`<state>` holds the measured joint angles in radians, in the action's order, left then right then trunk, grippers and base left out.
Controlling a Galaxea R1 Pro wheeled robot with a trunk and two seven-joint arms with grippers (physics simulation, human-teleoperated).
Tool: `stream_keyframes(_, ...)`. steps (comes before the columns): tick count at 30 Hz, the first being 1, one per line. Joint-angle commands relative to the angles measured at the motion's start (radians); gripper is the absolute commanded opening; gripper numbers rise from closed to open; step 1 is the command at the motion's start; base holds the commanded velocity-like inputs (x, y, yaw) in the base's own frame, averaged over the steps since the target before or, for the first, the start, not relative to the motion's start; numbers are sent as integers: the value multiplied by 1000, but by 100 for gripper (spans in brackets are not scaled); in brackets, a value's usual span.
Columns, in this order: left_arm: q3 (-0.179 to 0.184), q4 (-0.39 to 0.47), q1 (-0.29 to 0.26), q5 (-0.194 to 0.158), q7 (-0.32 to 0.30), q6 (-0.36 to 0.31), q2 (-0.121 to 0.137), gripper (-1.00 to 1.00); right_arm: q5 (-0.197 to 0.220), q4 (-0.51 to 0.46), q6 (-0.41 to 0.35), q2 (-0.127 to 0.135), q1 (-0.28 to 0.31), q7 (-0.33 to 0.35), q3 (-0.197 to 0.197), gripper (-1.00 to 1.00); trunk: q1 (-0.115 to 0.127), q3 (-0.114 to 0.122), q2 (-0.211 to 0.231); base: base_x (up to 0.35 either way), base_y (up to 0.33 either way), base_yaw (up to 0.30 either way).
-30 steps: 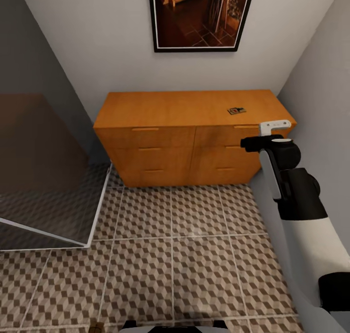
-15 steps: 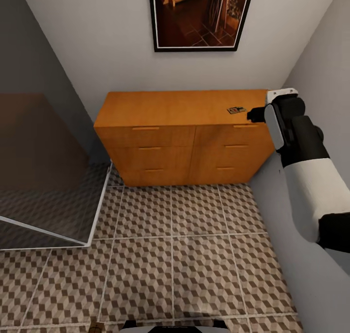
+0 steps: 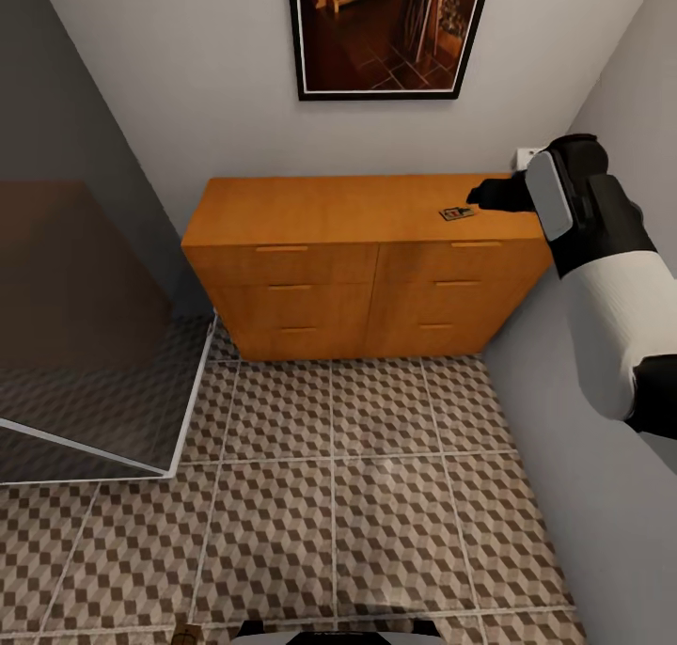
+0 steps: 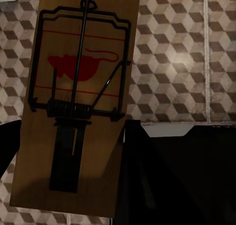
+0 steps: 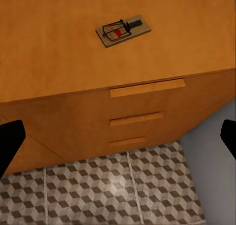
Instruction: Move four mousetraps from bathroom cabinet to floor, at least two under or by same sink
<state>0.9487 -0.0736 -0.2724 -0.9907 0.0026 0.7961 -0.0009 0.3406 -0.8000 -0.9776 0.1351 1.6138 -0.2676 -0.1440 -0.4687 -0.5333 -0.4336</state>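
I have the right gripper (image 3: 481, 195) raised over the right end of the cabinet (image 3: 367, 250), its dark tip just beside the mousetrap (image 3: 457, 214) lying flat on the top, apart from it. In the right wrist view that mousetrap (image 5: 124, 30) sits above the drawer handles, and the black fingertips (image 5: 10, 142) stand wide at the frame edges, jaws spread with nothing between them.

A second mousetrap (image 4: 73, 102) hangs close to the left wrist camera above the bathroom floor (image 4: 182, 52); it bears a red mouse print, no readable writing. Dark gripper parts border it, but I cannot tell whether the left jaws clamp it.

The framed picture (image 3: 385, 29) is cut off by the frame's top edge.
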Motion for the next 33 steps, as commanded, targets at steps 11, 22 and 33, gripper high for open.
stream_keyframes(11,7,-2,-1,0,3,3,-2,-100,85,8,-6,7,25,30,-7,100,0,-1,-1,0,0,0)
stream_keyframes(22,7,-2,-1,0,4,3,-3,-100,86,14,-9,8,27,31,-37,100,0,-1,-1,75,0,0)
stream_keyframes(33,7,-3,-1,1,3,3,-4,-100,86,17,-8,9,27,31,-170,100,0,-1,-1,276,0,0)
